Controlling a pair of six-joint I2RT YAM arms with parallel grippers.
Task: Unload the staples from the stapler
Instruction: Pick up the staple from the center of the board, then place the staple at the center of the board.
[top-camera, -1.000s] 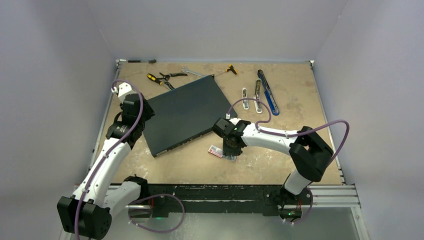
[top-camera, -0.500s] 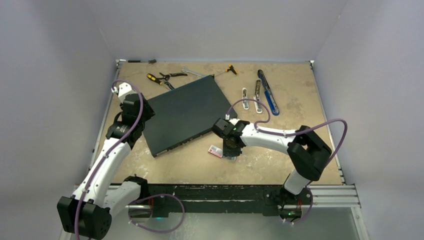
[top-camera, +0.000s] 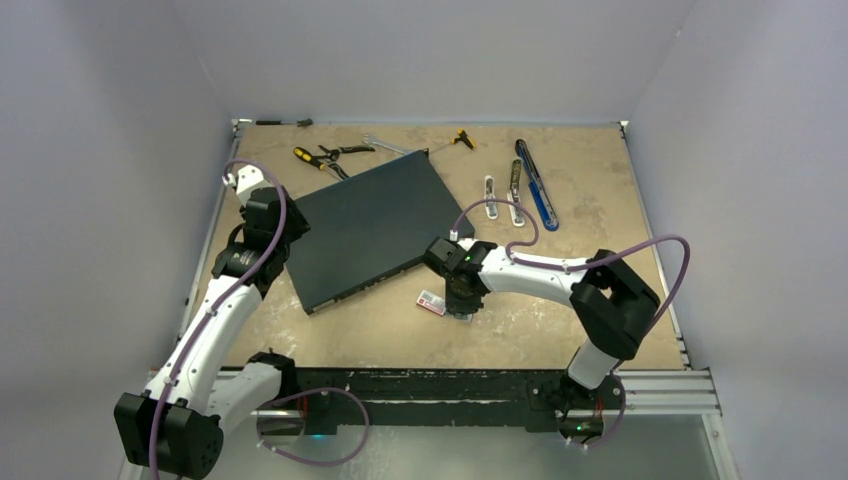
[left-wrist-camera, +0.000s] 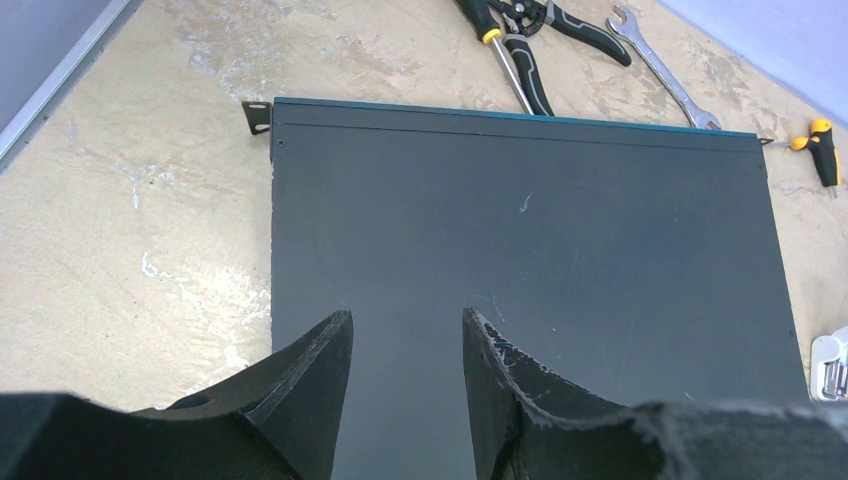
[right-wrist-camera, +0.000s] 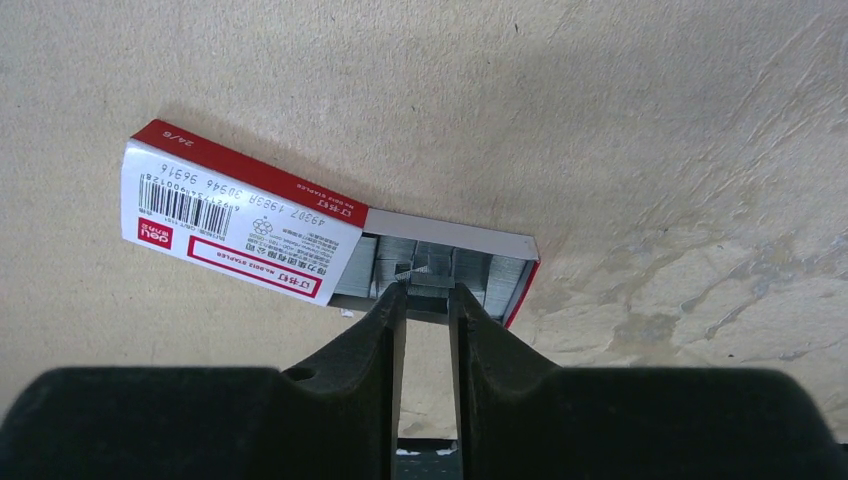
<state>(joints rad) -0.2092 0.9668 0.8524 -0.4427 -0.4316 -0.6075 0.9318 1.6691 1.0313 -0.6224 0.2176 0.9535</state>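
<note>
The stapler (top-camera: 536, 185), blue and black, lies opened out flat at the back right, with two silver strips (top-camera: 489, 195) beside it. My right gripper (right-wrist-camera: 427, 286) is low over the open tray of a small red-and-white box (right-wrist-camera: 240, 215), which also shows in the top view (top-camera: 431, 302). Its jaws are nearly closed on a short silver-grey block of staples (right-wrist-camera: 428, 291). More staples (right-wrist-camera: 500, 272) lie in the tray. In the top view the right gripper (top-camera: 462, 310) is at the table's front middle. My left gripper (left-wrist-camera: 405, 318) is open and empty above a dark flat metal case (left-wrist-camera: 520, 220).
The dark case (top-camera: 365, 225) fills the left middle of the table. Pliers (top-camera: 325, 155), a wrench (top-camera: 385, 145) and a yellow-handled tool (top-camera: 462, 138) lie along the back edge. Grey walls enclose the table on three sides.
The right arm's elbow has shifted slightly left. The right gripper stays at the box's open tray. The left arm has not moved.
</note>
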